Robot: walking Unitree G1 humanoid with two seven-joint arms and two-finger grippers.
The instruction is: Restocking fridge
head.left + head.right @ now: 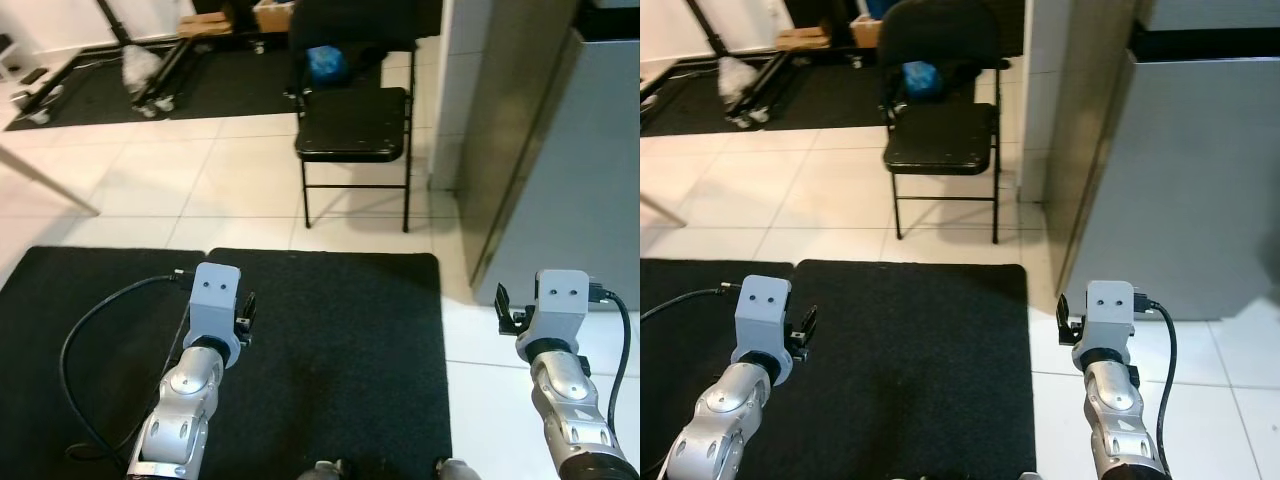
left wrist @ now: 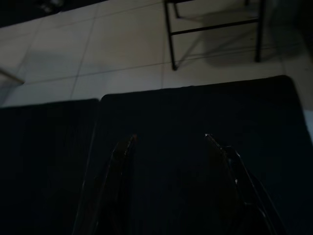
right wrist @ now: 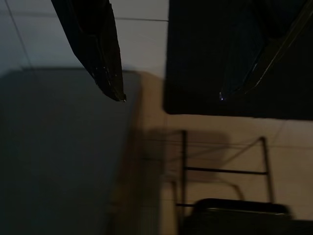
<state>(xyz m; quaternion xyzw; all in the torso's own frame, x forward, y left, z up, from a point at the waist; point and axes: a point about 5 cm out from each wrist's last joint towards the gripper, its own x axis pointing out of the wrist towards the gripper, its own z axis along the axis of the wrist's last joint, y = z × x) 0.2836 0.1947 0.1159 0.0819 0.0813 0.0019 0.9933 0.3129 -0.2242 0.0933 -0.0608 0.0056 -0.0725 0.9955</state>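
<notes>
Left eye view | fridge (image 1: pixel 560 150) stood ahead-right of right gripper (image 1: pixel 507 310), nearer it than left gripper (image 1: pixel 246 315) | door shut | both spread wide, empty, left over black mat (image 1: pixel 330 340), right over white tiles | blue item (image 1: pixel 325 62) on folding chair (image 1: pixel 355 125) ahead.

Left gripper (image 2: pixel 168 147), right gripper (image 3: pixel 171 95): fingers apart.

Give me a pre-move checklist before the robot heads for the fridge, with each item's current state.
1. Left gripper open and holding nothing: ok.
2. Right gripper open and holding nothing: ok.
3. Fridge within sight, ahead on the robot's right: ok.
4. Fridge door open for loading: not ok, it looks shut.
5. Folding chair stands ahead, left of the fridge, and may crowd the approach: cannot tell.
6. Item to restock located: cannot tell; a blue object lies on the chair.
</notes>
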